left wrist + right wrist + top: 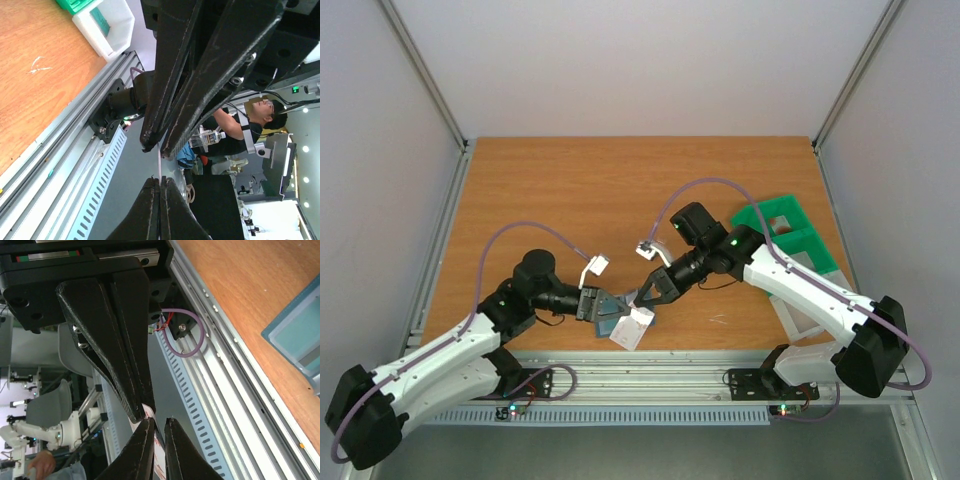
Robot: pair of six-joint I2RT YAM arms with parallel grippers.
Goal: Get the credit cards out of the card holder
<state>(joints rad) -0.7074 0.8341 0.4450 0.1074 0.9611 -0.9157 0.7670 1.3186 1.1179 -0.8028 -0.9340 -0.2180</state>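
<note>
The blue-grey tray lies on the table by its near edge, and my left gripper [592,304] is shut on the edge of a pale credit card, well above the tray. My right gripper [642,297] comes in from the right, its jaws closed down on that card. In the right wrist view the white card with red print [148,410] lies between my fingertips [159,422]. In the left wrist view my own gripper [160,182] pinches the thin edge, and the card [160,162] runs up into the right gripper's fingers [190,90].
A green two-compartment bin [782,225] sits at the right side of the table, with a pale tray [810,300] in front of it under the right arm. An aluminium rail [650,370] borders the near edge, directly below both grippers.
</note>
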